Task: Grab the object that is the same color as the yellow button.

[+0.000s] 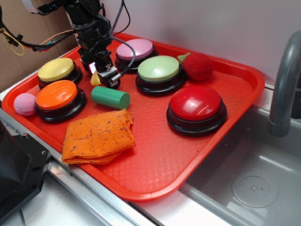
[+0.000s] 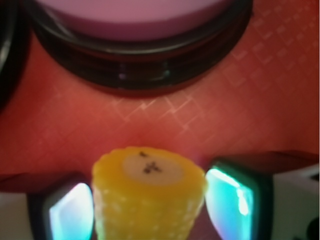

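Yellow toy corn (image 2: 149,200) between the two fingers of the gripper (image 1: 104,76), on the red tray (image 1: 197,155) between yellow button (image 1: 56,69) and pink button (image 1: 135,48). Fingers just beside its sides, not clearly pinching; contact impossible to tell. Reach done, as judged; closing and lifting left. Green cylinder (image 1: 110,97) near.

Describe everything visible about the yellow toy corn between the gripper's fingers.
The toy corn is a small yellow, plastic-looking piece with bumpy kernel rows and a flat, paler cut end marked by dark specks. It sits on the red tray between the gripper fingers, just in front of the pink button. Whether the pads touch it is unclear.
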{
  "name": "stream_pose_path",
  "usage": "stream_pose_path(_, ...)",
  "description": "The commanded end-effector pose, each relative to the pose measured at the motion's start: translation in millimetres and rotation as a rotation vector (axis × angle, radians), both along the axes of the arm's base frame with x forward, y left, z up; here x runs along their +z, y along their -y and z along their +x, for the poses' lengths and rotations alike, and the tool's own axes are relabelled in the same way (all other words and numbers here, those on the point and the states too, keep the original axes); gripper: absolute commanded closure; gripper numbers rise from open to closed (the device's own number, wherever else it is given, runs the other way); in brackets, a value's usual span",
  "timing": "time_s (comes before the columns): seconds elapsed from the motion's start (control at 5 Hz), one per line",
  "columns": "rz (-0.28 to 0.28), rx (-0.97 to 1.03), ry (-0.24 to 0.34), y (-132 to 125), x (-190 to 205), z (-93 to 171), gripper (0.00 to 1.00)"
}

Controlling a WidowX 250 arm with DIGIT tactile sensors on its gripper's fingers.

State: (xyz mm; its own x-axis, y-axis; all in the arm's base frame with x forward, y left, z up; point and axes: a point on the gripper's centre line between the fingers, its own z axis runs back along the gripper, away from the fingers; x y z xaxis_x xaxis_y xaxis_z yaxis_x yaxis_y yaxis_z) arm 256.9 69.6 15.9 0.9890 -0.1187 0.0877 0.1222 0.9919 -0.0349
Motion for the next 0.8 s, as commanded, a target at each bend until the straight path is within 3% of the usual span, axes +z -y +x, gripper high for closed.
stream_pose_path(0.0,0.025,0.02,0.06,-3,16,4,0.99)
stream_pose_path(0.4,0.044,0.018,0.052,20,81,-1,1.0)
stream_pose_path(0.6,0.007,-0.011,0.036,41,110,-15,1.0)
